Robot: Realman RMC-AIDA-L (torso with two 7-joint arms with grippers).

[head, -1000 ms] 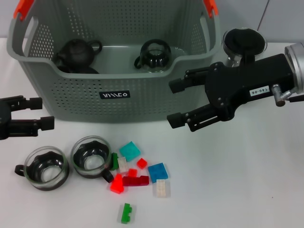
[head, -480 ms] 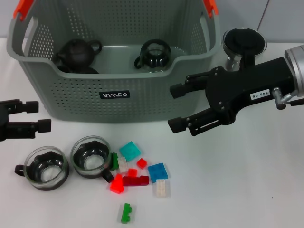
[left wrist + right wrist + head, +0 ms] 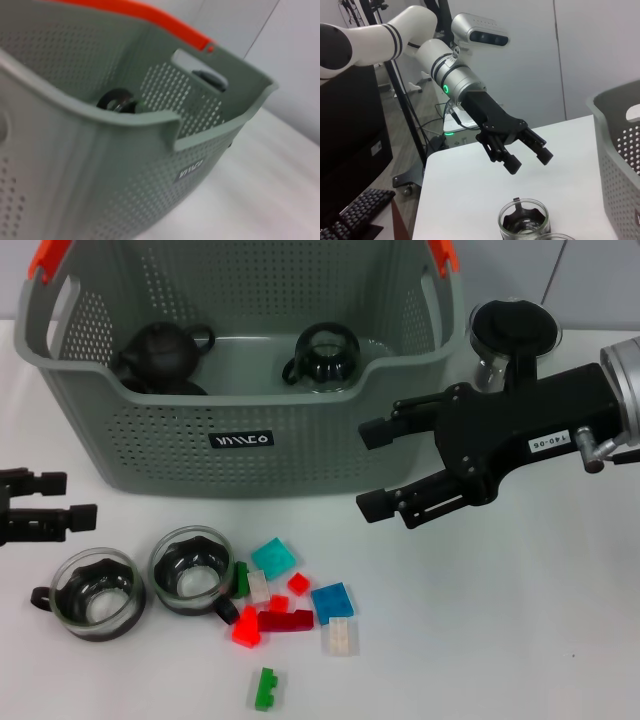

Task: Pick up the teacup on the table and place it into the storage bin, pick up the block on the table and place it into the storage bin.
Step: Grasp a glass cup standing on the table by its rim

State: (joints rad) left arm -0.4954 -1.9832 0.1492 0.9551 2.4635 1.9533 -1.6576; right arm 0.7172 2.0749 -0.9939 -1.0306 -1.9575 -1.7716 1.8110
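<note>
White counter [image 3: 520,640] carries two glass teacups [image 3: 97,594] and scattered blocks [image 3: 332,601] before the storage bin [image 3: 240,440]. Both the left pincer [image 3: 60,502] and right pincer [image 3: 375,466] are held apart, empty. Glass is judged slippery, fragile; the rim should be gripped.

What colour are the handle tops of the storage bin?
Orange-red, on the grey-green storage bin; clearest in the head view.
</note>
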